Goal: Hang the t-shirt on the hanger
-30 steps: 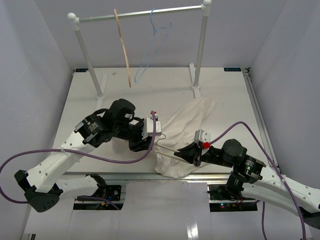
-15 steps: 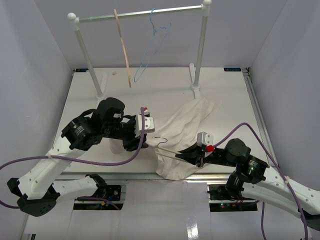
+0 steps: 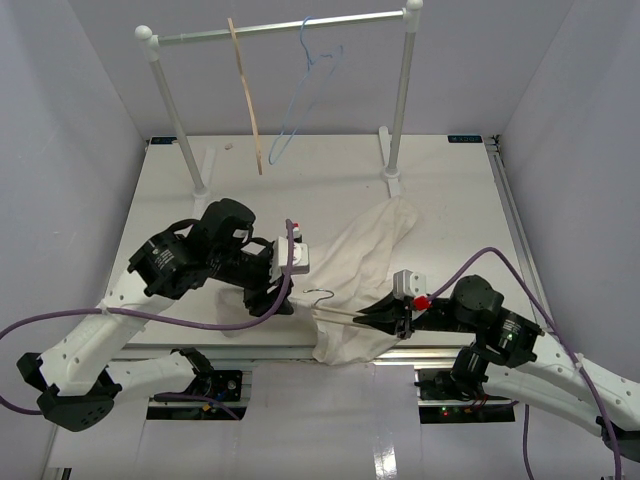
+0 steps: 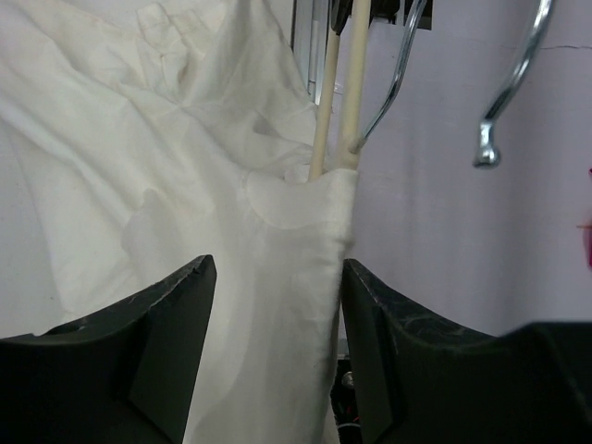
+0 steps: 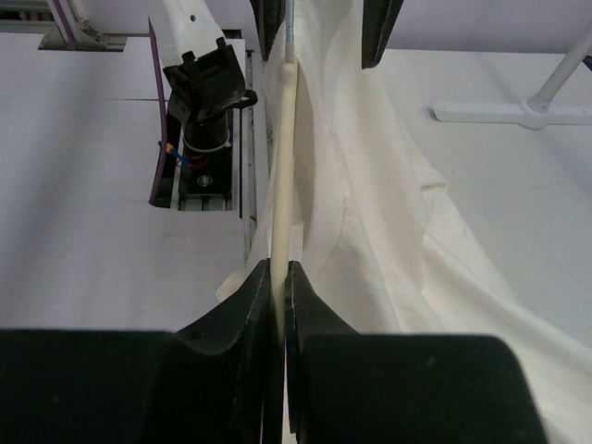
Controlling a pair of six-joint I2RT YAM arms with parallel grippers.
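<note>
The cream t-shirt (image 3: 365, 250) lies crumpled from mid-table to the near edge. My right gripper (image 3: 388, 316) is shut on one slim arm of the pale wooden hanger (image 3: 345, 316), which is partly inside the shirt, with its silver hook (image 3: 320, 293) sticking out left. In the right wrist view the gripper (image 5: 277, 270) clamps the hanger arm (image 5: 282, 157) beside the shirt (image 5: 416, 231). My left gripper (image 3: 280, 298) is just left of the hook. In the left wrist view its jaws (image 4: 277, 273) stand apart around a fold of shirt (image 4: 139, 139) below the hanger (image 4: 335, 92).
A clothes rail (image 3: 290, 28) on two white posts stands at the back of the table. A darker tan wooden hanger (image 3: 245, 95) and a thin blue wire hanger (image 3: 305, 90) hang on it. Purple cables trail from both arms.
</note>
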